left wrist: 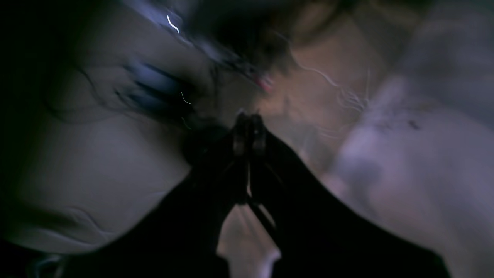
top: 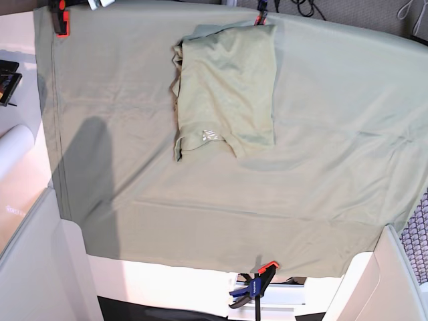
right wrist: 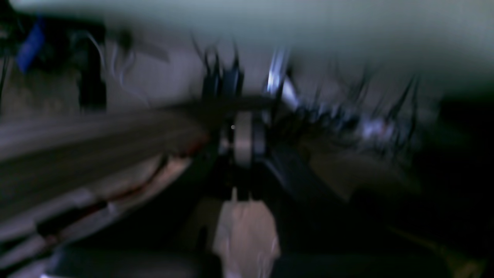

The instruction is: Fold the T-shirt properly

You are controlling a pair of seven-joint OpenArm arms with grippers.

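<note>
The T-shirt lies folded into a rough rectangle on the far middle of the table, neckline and small white label toward the near side. Neither gripper shows in the base view. In the left wrist view, my left gripper has its dark fingers pressed together and holds nothing, over blurred surroundings. In the right wrist view, my right gripper also looks closed and empty, though the picture is badly smeared. The T-shirt shows in neither wrist view.
A larger green tablecloth covers the table. Red clamps hold it at the far left and far middle, and a blue and orange clamp at the near edge. White panels stand at the near left and right.
</note>
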